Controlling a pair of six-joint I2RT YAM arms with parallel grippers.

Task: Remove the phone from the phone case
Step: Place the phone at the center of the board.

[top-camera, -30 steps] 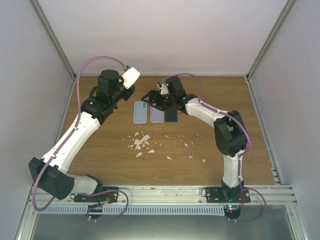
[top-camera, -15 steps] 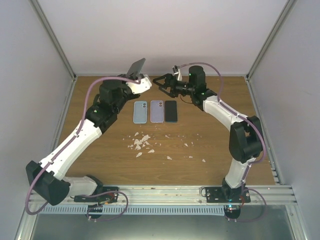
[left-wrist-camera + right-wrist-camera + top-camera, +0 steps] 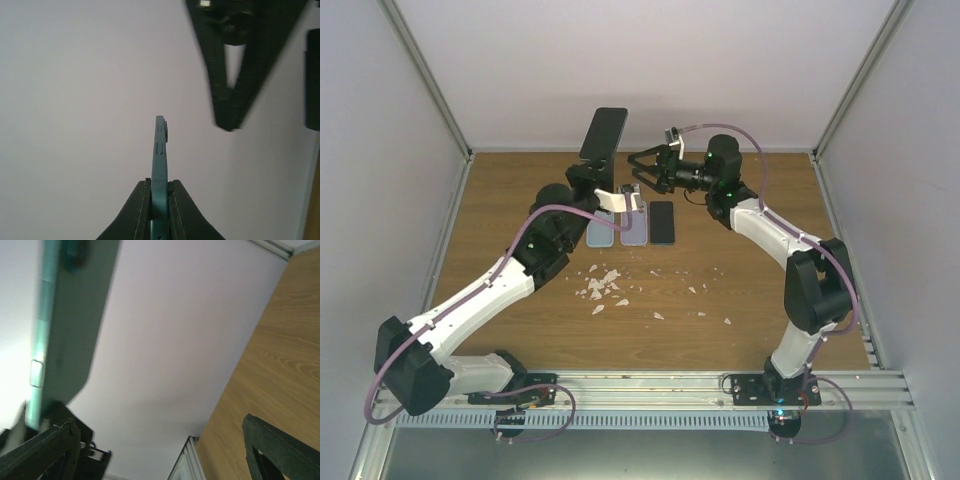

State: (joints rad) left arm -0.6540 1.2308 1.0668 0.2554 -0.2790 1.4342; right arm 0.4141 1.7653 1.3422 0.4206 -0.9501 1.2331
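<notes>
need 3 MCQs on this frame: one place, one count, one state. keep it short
1. Where is the held phone?
A) lying flat
B) raised upright in the left gripper
C) leaning on the back wall

2. How many handsets lie flat on the table?
A) one
B) three
C) five

3. The right gripper is:
A) open, empty
B) shut on a phone
C) out of view

Answers:
1 B: the left wrist view shows it edge-on, clamped between the fingers.
2 B: the light blue handset, lavender handset and black handset lie side by side.
3 A: its fingers are spread with nothing between them.
</notes>
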